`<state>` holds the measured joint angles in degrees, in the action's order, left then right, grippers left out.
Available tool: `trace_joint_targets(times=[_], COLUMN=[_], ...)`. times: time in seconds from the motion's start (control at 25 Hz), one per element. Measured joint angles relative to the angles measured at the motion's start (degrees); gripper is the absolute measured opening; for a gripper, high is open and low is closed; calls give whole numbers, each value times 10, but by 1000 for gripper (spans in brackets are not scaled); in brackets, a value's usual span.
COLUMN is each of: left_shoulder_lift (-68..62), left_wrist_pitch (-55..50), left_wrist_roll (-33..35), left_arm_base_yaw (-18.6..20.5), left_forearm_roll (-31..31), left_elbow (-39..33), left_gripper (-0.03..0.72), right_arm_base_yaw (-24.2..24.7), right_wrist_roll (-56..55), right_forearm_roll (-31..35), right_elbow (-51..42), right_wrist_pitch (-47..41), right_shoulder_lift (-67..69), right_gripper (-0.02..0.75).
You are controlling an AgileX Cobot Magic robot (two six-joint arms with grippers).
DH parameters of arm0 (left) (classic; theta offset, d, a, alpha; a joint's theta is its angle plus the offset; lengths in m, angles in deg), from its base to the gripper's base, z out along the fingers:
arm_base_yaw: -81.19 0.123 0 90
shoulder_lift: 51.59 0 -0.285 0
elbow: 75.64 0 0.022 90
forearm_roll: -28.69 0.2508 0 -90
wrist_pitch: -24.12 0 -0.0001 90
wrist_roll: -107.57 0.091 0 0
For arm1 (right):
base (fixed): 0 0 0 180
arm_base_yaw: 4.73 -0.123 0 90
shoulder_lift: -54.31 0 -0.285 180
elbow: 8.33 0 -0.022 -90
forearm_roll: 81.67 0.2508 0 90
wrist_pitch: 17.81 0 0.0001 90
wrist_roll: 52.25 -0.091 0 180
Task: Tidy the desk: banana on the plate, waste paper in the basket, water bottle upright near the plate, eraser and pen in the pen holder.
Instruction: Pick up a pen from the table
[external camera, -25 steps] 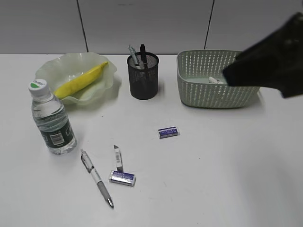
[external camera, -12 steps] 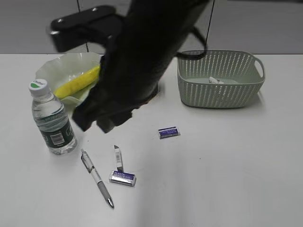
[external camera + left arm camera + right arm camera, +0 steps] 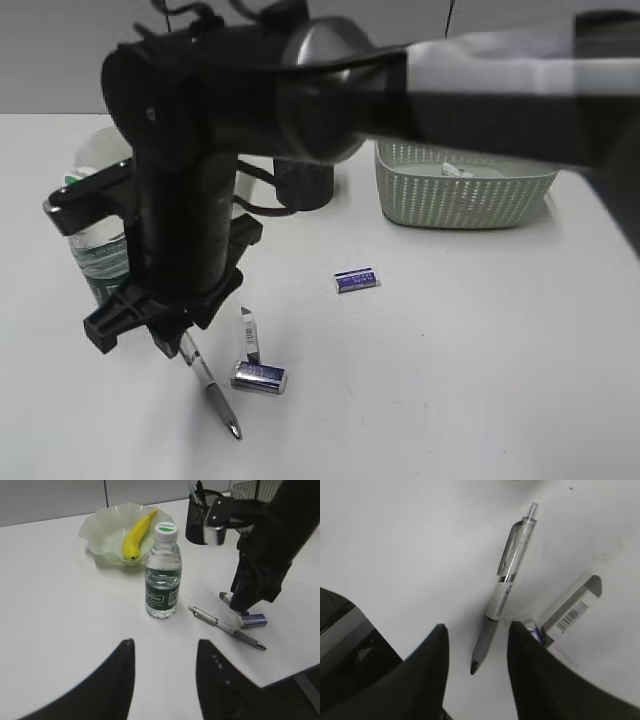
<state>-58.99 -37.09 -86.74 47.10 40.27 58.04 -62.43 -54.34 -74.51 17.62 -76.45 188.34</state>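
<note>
desk (image 3: 480, 380) | pen (image 3: 212, 385), erasers (image 3: 356, 280), bottle (image 3: 163, 572), plate (image 3: 102, 530), basket (image 3: 462, 197)

Banana (image 3: 136, 534) lies in the plate (image 3: 100, 527); water bottle (image 3: 163, 574) stands upright nearby; pen (image 3: 226, 627) (clear-topped) lies flat on the desk (image 3: 60, 605).

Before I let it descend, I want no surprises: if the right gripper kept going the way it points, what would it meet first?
Most likely the pen: in the right wrist view the right gripper points down at the desk, open fingers straddling the pen's tip end. The eraser lies close beside one finger; depth is unclear.
</note>
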Motion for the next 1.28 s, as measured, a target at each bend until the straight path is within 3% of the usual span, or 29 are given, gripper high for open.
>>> trace_joint_targets(times=[0.72, 0.8, 0.92, 0.96, 1.28], left_shoulder_lift=[0, 0, 0, 0, 0], left_wrist_pitch=[0, 0, 0, 0, 0], left_wrist_roll=[1, 1, 1, 1, 1], left_arm_base_yaw=[0, 0, 0, 0, 0], left_forearm_roll=[0, 0, 0, 0, 0], left_elbow=[0, 0, 0, 0, 0], left_gripper=[307, 307, 307, 307, 307], right_arm_base_yaw=[0, 0, 0, 0, 0], right_wrist_roll=[-19, -19, -19, -19, -18], right_forearm_roll=[16, 15, 12, 12, 3], right_elbow=[9, 9, 12, 15, 53], right_wrist_pitch=[10, 6, -4, -8, -89], right_shoulder_lift=[103, 108, 108, 108, 68], right_gripper=[320, 284, 116, 98, 100])
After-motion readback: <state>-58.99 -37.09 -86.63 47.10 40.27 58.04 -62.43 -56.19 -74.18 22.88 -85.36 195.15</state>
